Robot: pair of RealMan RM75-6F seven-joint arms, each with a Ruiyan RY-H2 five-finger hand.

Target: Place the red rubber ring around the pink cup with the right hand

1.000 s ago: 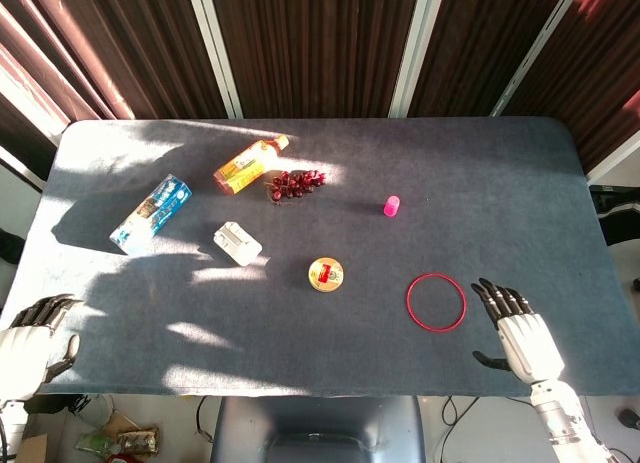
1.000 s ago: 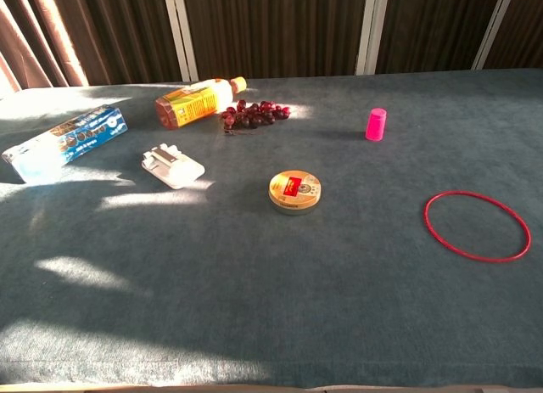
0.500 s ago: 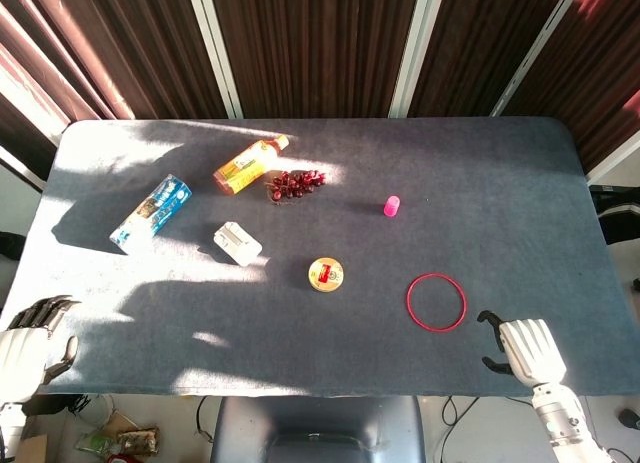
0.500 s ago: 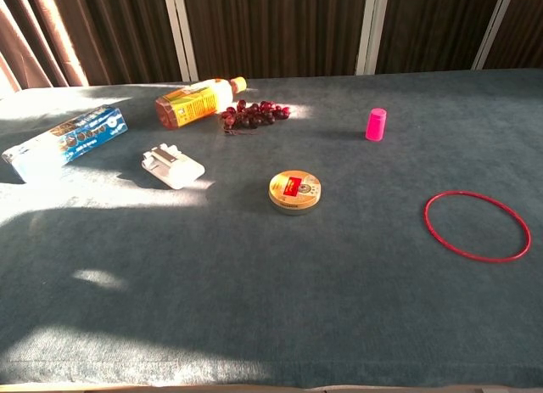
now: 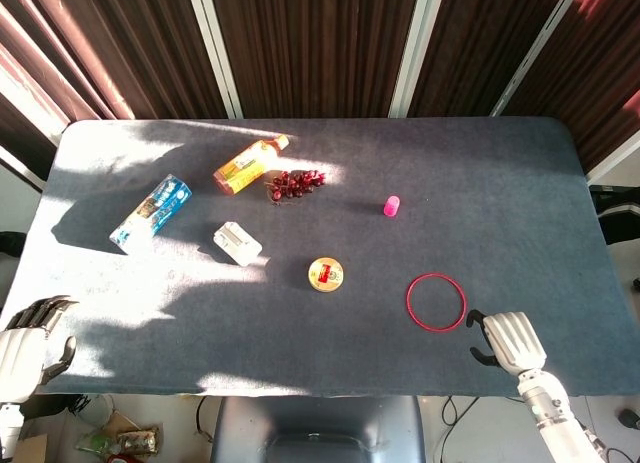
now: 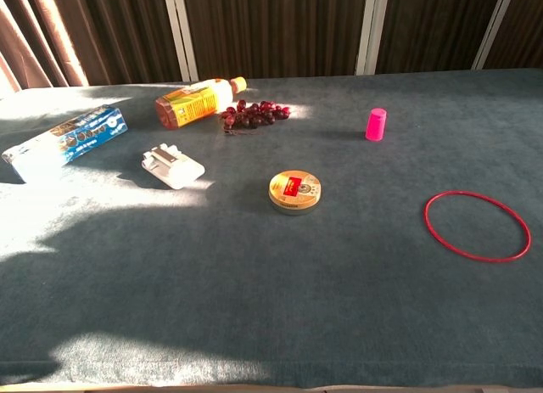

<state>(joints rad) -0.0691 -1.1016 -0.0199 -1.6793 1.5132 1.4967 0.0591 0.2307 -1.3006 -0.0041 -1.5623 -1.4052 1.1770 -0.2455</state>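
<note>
The red rubber ring [image 5: 436,274] lies flat on the blue-grey table, right of centre near the front; the chest view shows the ring [image 6: 475,192] at its right edge. The small pink cup [image 5: 392,205] stands upright further back, apart from the ring, and the chest view has the cup [image 6: 376,124] too. My right hand [image 5: 505,340] hovers at the front edge just right of the ring, not touching it, fingers bent downward, thumb apart, holding nothing. My left hand [image 5: 25,348] rests at the front left corner, empty. Neither hand appears in the chest view.
An orange bottle [image 5: 250,163] lies at the back left beside a bunch of dark grapes [image 5: 295,183]. A blue packet [image 5: 151,213], a white plastic piece [image 5: 237,243] and a round gold tin [image 5: 326,274] sit left of the ring.
My right hand drew back toward the front edge, folded its outstretched fingers downward, then shifted left, closer to the ring. Shadows drifted across the table's left front. The ring and cup stayed put.
</note>
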